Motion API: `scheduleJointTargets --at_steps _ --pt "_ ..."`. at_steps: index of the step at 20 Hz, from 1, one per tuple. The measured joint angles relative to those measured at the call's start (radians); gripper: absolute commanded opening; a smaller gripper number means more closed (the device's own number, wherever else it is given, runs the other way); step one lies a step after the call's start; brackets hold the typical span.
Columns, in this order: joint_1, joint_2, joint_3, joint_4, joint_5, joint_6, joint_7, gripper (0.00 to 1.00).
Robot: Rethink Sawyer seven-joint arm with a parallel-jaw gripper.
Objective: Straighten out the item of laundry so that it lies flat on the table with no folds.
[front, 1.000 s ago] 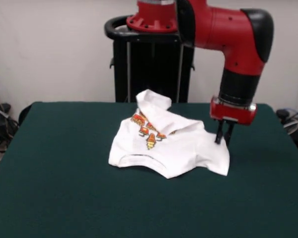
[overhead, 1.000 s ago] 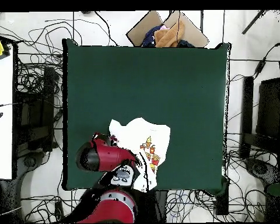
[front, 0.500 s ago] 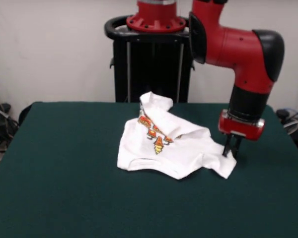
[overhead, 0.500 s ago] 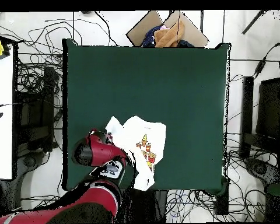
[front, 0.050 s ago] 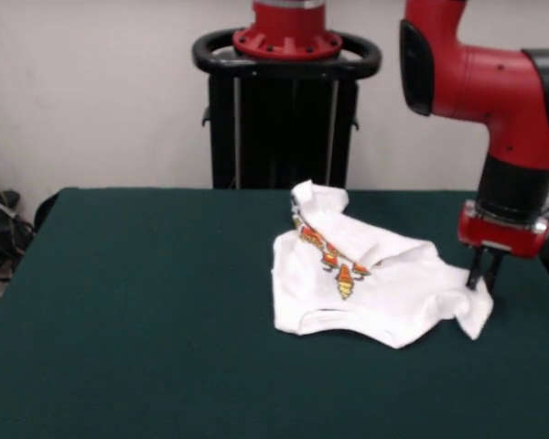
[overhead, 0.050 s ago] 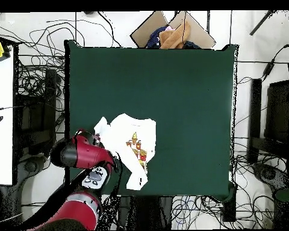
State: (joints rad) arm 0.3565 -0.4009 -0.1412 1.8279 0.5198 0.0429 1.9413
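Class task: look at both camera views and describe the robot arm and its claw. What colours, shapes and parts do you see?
The arm is built from thick, rounded glossy red segments with black caps at the joints. The wrist section is a black cylinder ending in a red ring. Below it hangs the claw, small, thin and black. From overhead the arm shows as a red body with a black end cap.
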Motion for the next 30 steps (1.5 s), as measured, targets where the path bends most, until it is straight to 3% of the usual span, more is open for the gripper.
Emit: scheduleJointTargets --at_steps 11,12,17,23,25,30 --pt "0.051 -0.05 -0.019 -0.041 0.05 0.128 0.0 0.0" --pt "0.052 -0.057 -0.024 -0.04 0.05 0.14 0.0 1.0" --pt "-0.012 -0.114 0.0 -0.017 0.045 0.148 0.0 1.0" --pt "-0.226 -0.222 0.086 0.053 -0.008 0.15 0.0 1.0" --pt "-0.32 -0.276 0.092 0.084 -0.066 0.161 0.0 1.0" --pt "-0.421 -0.337 0.074 0.111 -0.204 0.169 0.0 1.0"
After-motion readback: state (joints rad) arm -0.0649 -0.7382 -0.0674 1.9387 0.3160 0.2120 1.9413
